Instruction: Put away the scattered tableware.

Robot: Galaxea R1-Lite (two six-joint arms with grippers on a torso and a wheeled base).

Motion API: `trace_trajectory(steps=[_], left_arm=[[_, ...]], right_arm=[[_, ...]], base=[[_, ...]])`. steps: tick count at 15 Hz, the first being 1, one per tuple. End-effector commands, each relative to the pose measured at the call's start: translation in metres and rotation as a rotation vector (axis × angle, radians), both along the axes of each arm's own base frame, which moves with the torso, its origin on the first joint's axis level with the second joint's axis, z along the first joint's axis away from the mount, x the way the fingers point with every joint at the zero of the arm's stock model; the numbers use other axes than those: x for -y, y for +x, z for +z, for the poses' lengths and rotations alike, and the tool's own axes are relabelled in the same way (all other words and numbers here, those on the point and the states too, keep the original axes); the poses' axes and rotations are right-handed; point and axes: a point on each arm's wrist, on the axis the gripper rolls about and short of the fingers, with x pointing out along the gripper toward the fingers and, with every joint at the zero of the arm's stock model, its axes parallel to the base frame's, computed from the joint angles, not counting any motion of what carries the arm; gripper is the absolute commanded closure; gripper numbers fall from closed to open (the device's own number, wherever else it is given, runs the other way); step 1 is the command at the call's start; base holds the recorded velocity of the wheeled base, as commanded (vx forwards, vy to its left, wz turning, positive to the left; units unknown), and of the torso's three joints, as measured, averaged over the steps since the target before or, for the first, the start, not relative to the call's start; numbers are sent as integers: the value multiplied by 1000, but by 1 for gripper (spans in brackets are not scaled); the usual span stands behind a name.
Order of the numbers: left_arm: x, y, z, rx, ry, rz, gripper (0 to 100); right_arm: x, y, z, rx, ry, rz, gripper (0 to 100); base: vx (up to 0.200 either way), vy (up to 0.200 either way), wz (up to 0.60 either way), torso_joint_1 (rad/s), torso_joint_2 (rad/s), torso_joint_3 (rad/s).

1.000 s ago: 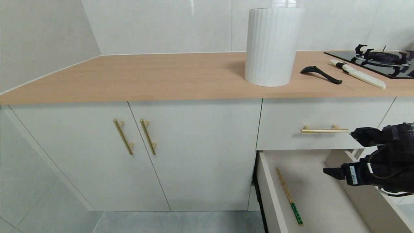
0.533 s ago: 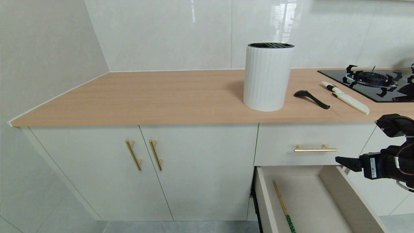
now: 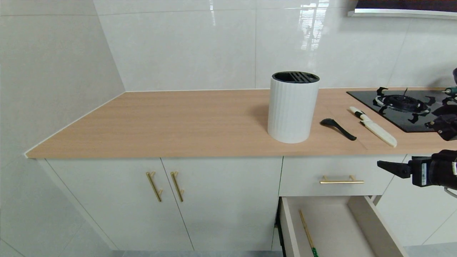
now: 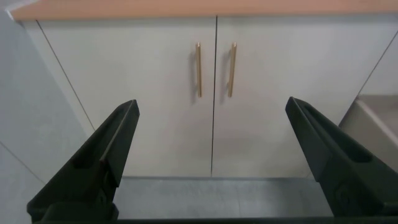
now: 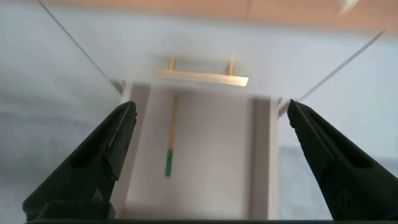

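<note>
Right tool (image 5: pixel 211 107) has risen above the open drawer (image 3: pixel 372 228) holding chopsticks (image 3: pixel 305 231).

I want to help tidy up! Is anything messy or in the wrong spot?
Yes. A knife and a black spoon lie loose on the counter, to the right of the white holder, not put away. The lower drawer stands open, with chopsticks lying inside.

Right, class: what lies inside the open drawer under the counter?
Wooden chopsticks with a green end lie lengthwise near the left wall of the open drawer. Nothing else shows on its floor. The drawer's front end is cut off by the frame, so that part cannot be seen.
</note>
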Motion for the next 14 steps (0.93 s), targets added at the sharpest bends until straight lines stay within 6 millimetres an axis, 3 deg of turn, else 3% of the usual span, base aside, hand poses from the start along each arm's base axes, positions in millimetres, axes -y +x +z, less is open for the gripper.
trace_trajectory(steps=[1, 4, 5, 8, 11, 14], left_arm=[[0, 0, 0, -2, 0, 0, 0], [0, 0, 0, -2, 0, 0, 0], [0, 0, 0, -2, 0, 0, 0], [0, 0, 0, -2, 0, 0, 0], [0, 0, 0, -2, 0, 0, 0], [0, 0, 0, -2, 0, 0, 0]], right_arm=[[20, 19, 7, 46, 19, 20, 0], [24, 63, 19, 88, 12, 38, 0], [20, 89, 19, 97, 17, 80, 0], [7, 144, -1, 69, 11, 154, 0], [-4, 187, -21, 56, 10, 189, 0], [-5, 199, -33, 39, 12, 191, 0]], base=[[0, 0, 0, 71, -178, -105], [0, 0, 0, 14, -32, -24], [0, 0, 0, 0, 0, 0], [0, 0, 0, 0, 0, 0], [0, 0, 0, 0, 0, 0], [0, 0, 0, 0, 0, 0]])
